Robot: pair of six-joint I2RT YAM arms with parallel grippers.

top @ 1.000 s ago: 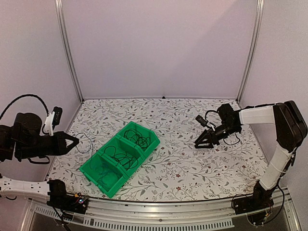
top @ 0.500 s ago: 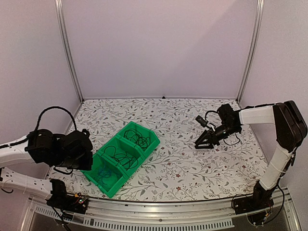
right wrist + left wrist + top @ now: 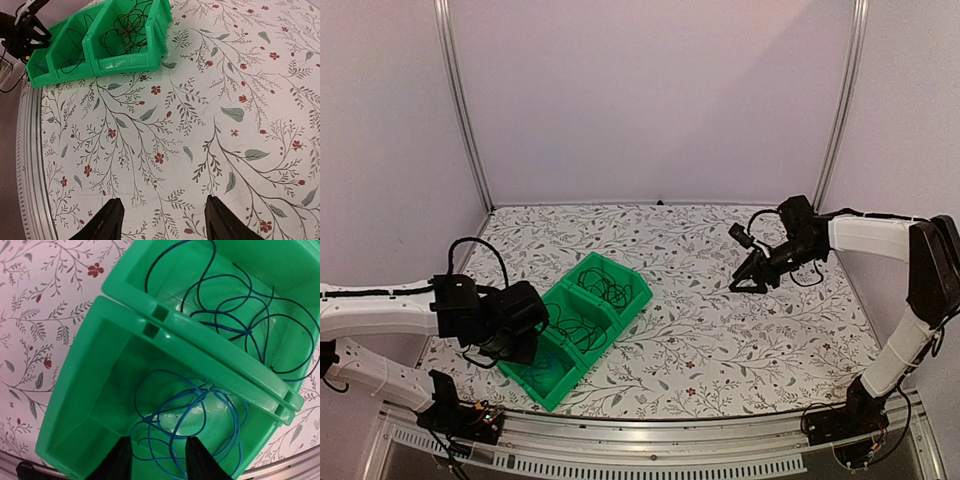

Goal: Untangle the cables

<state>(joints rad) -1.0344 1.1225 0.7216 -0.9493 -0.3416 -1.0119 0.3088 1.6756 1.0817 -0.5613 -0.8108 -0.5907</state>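
Observation:
A green three-compartment bin (image 3: 642, 294) sits left of the table's centre. Its near compartment holds a loose blue cable (image 3: 192, 407), and a dark cable (image 3: 240, 315) loops in the middle compartment. Tangled black cables (image 3: 608, 288) fill the far compartment, seen also in the right wrist view as the black cables (image 3: 127, 25). My left gripper (image 3: 525, 335) hangs over the near compartment, and in its wrist view the left gripper (image 3: 159, 462) is open with the blue loops lying below and between its fingers, not gripped. My right gripper (image 3: 748, 281) hovers open over bare cloth at the right, nothing between the right gripper (image 3: 162, 220) fingers.
The table wears a floral cloth (image 3: 720, 340). A metal rail (image 3: 650, 450) runs along the near edge, and upright frame posts (image 3: 460, 100) stand at the back corners. The bin rim (image 3: 200, 347) divides the compartments.
My left arm moved down over the bin's near compartment and its jaws opened. The blue cable now lies in that compartment. My right gripper shifted slightly back.

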